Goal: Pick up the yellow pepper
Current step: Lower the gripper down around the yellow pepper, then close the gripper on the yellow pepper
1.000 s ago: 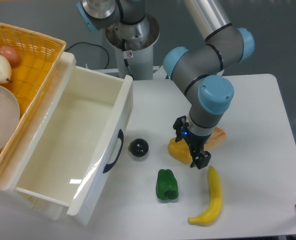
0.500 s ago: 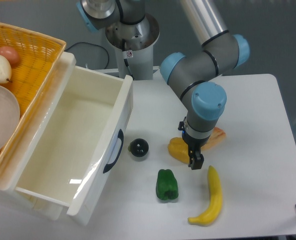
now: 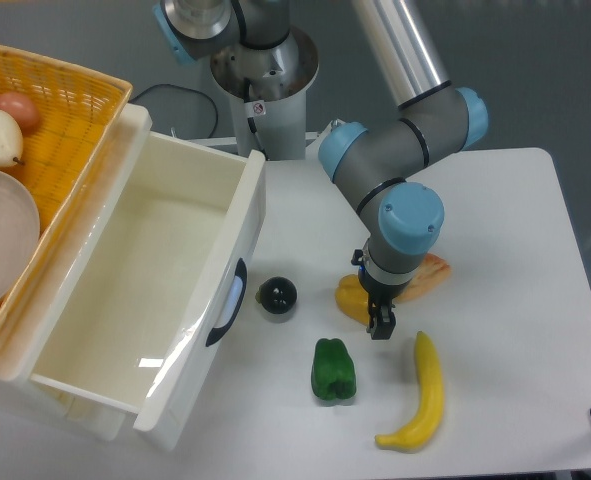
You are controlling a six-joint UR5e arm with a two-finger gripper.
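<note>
I've got the gripper (image 3: 378,318) down over the yellow pepper (image 3: 351,299), at three o'clock from the black ball (image 3: 277,295), still on the way down; its fingers are apart, so next I'd lower them around the pepper and close to a firm squeeze, then lift straight up.

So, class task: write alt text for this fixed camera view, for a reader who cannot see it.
A robot arm's end effector is lowered over a yellow pepper on a white table. Nearby lie a green pepper, a banana and a black ball, beside an open white drawer.
</note>
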